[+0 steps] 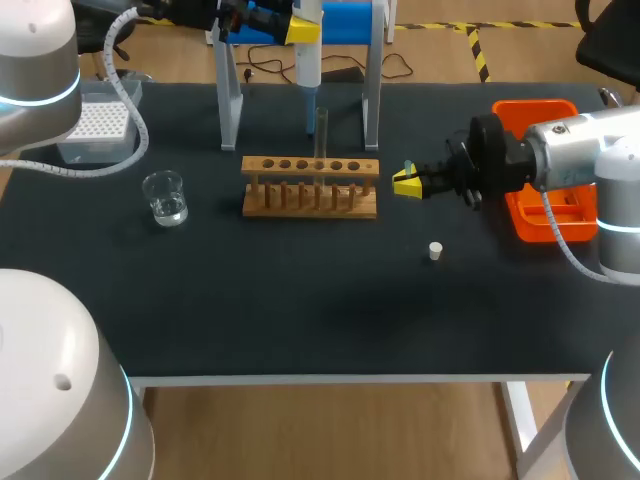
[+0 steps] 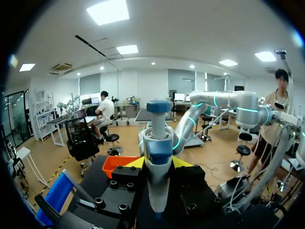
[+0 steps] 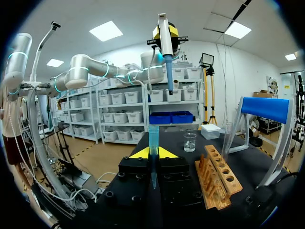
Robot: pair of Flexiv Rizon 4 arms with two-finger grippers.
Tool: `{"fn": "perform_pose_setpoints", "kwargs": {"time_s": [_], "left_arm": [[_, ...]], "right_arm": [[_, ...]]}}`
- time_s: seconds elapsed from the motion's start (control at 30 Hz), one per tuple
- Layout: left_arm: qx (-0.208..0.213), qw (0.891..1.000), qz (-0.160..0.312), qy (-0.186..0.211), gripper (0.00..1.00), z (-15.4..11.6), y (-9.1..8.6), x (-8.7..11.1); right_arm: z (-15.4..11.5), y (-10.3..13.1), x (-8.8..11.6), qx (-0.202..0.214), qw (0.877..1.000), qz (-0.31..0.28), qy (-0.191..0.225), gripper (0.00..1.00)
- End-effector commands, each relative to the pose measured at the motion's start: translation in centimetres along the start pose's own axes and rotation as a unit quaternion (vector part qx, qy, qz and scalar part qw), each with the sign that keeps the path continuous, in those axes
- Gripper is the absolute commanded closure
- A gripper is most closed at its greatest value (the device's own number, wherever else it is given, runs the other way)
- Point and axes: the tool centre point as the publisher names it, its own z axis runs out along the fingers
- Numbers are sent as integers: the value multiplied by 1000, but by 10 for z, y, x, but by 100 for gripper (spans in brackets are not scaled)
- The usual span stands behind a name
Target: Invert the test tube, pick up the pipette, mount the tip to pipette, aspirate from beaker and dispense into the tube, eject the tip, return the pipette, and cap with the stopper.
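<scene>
Over table, left jaws tight on upright pipette, nozzle down; right jaws on upright tip.

A white pipette with a blue plunger head hangs upright above and just behind the slotted wooden rack, clamped in the left end effector, its bare nozzle pointing down close to the rack's rear edge. A clear glass test tube stands upright in one of the rack's middle holes, just beside that nozzle. A translucent pale-blue plastic pipette tip is pinched between the fingers of the right end effector, off the tabletop just past the rack's right end. A small clear glass beaker holding a little clear liquid stands left of the rack. A small white stopper lies in front of the rack, to its right.
</scene>
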Motion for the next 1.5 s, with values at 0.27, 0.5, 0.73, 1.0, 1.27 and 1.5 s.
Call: {"fn": "perform_pose_setpoints", "kwargs": {"time_s": [0.27,0.5,0.73,1.0,1.27,1.5], "left_arm": [[-1,1000,0,1,100,-1,-1,0],[-1,1000,0,1,100,-1,-1,0],[-1,1000,0,1,100,-1,-1,0],[-1,1000,0,1,100,-1,-1,0],[-1,1000,0,1,100,-1,-1,0],[-1,1000,0,1,100,-1,-1,0]], "right_arm": [[4,-1,-5,6,1000,-1,-1,100],[14,0,-12,27,1000,-3,-7,100],[31,4,-16,31,999,-4,-13,100],[55,14,-19,-13,1000,-11,-17,100],[77,23,-21,-38,999,-9,1,100],[93,24,-28,-46,999,10,-24,100]]}}
